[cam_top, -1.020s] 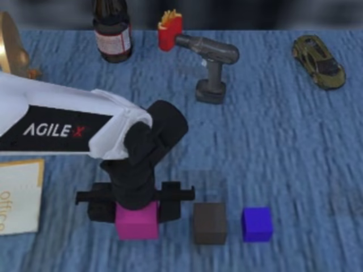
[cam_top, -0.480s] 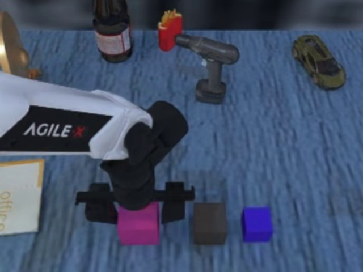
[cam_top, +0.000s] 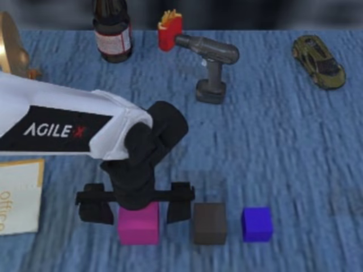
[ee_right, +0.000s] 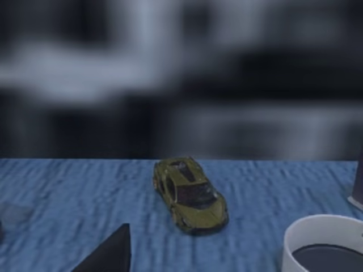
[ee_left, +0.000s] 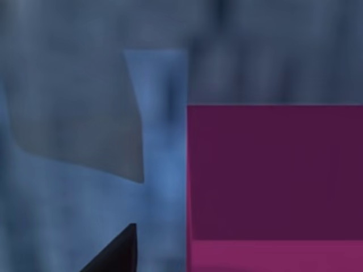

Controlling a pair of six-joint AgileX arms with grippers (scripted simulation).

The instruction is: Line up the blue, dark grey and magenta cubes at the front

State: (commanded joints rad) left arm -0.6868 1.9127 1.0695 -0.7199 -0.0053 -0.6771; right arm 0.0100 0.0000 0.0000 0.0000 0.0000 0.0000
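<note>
Three cubes stand in a row near the table's front edge: the magenta cube (cam_top: 138, 224) at the left, the dark grey cube (cam_top: 210, 223) in the middle and the small blue cube (cam_top: 257, 224) at the right. My left gripper (cam_top: 136, 205) is open over the magenta cube, one black finger (cam_top: 94, 207) well clear on its left and the other beside its right face. In the left wrist view the magenta cube (ee_left: 272, 170) fills much of the right half, with a gap between it and one fingertip (ee_left: 123, 254). My right arm is parked outside the top view; its wrist view shows one fingertip (ee_right: 116, 252).
Along the back stand a brown bottle (cam_top: 112, 34), a red fries box (cam_top: 170, 29), a dark grey power drill (cam_top: 211, 65) and an olive toy car (cam_top: 319, 61). A gold object (cam_top: 11, 48) and a white booklet (cam_top: 20, 195) lie at the left. A white cup (ee_right: 326, 243) is near the right gripper.
The left gripper's fingers have spread apart from the magenta cube's sides, letting it go. The cube stays in place at the left end of the row.
</note>
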